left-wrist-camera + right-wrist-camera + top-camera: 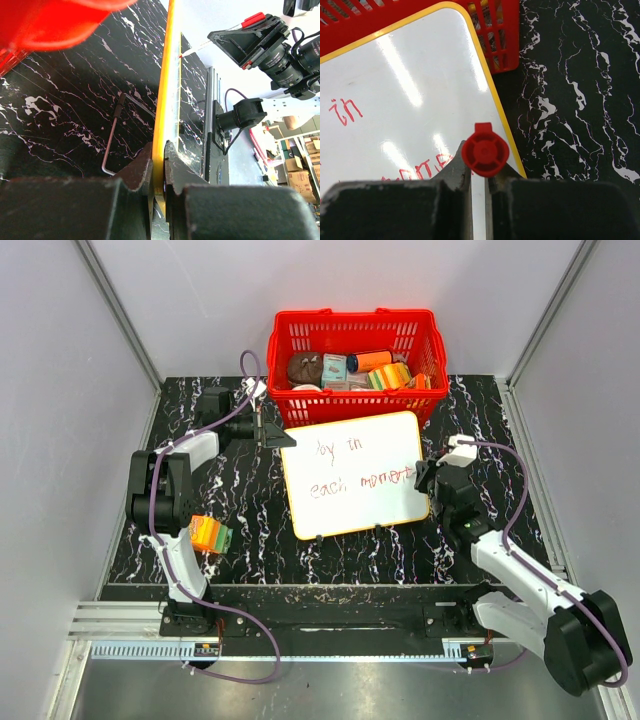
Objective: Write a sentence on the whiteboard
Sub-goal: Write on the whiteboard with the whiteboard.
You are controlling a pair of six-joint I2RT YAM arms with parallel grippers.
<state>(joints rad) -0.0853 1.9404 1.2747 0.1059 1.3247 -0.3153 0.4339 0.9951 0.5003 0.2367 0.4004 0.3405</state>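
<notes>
While bent sharply at the elbow and reaching forward, pinched the whiteboard point(350, 515) at its upper-left rim, with left gripper point(160, 150) shut on the yellow edge. Reached in from the near right, with right gripper point(479, 175) closed on a red-capped marker point(485, 155) at the board's right edge. Sat on table point(250, 530) just before basket point(355, 316), bearing sentence point(345, 486) in two red lines.

Whiteboard point(355, 480) on bench point(250, 510), between left pincer point(283, 439) and right pincer point(424, 476). Basket point(355, 325) just behind whiteboard. Marker point(485, 150) in right pincer, over whiteboard's right edge. Box point(211, 534) nearer than left pincer, to its left.
</notes>
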